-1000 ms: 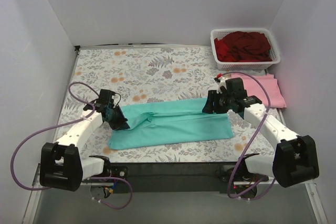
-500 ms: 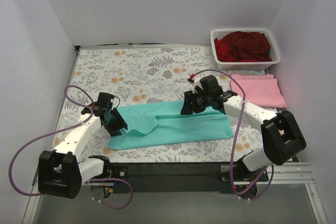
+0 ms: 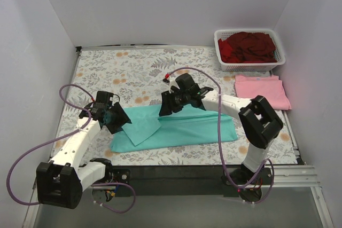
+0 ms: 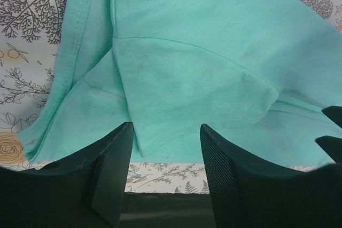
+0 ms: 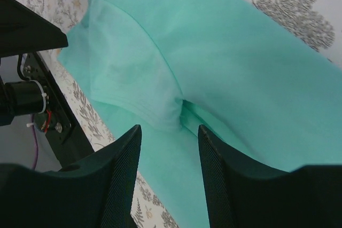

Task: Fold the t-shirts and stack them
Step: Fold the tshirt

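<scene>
Right pincer [image 3: 163, 109] has swung left, open above the teal t-shirt [image 3: 187, 130].

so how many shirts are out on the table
2: the teal t-shirt front centre, the pink t-shirt at the right edge. The basket holds dark red ones, number unclear.

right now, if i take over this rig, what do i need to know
Left end effector open, low over the left end of the teal t-shirt, gripping nothing.
Right end effector open, over its far edge near the middle.
Teal t-shirt lies folded into a long band; pink t-shirt sits folded at the right; dark red t-shirts are heaped in the white basket.
To do: finish folding teal, stack it, then do the red ones.
</scene>
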Controlling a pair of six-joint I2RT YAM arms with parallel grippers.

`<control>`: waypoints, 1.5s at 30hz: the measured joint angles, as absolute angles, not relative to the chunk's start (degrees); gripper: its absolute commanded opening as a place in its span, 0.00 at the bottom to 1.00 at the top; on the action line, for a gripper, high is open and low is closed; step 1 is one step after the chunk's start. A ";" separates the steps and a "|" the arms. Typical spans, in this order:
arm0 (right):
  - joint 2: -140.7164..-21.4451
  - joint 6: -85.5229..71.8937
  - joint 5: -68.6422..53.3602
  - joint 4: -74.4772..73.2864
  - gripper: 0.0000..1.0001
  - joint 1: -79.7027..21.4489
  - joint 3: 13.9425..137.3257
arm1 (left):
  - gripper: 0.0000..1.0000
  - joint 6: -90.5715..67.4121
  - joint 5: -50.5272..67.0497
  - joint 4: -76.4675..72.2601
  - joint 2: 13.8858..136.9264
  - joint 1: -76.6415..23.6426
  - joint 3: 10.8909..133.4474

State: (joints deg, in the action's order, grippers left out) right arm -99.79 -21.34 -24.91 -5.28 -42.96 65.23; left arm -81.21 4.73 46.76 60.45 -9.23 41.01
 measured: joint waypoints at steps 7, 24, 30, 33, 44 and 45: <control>-109.10 -22.55 -27.16 -2.31 0.45 -47.55 69.71 | 0.50 -81.21 6.09 45.71 62.63 -9.23 40.99; -97.54 -19.46 -26.00 -8.27 0.45 -46.46 63.00 | 0.49 -82.00 6.63 43.29 66.74 -9.23 40.60; -94.50 -16.53 -21.45 -9.96 0.45 -38.85 61.98 | 0.40 -83.90 5.26 41.60 67.88 -9.23 39.72; -94.19 -15.46 -19.42 -10.70 0.45 -34.41 58.85 | 0.38 -84.86 4.71 40.01 68.99 -9.21 39.03; -94.04 -14.70 -18.61 -11.94 0.44 -28.60 49.65 | 0.35 -86.26 3.16 38.06 71.68 -8.84 34.52; -93.65 -14.85 -18.72 -11.86 0.44 -27.77 49.25 | 0.35 -86.37 3.11 38.02 71.66 -8.82 34.52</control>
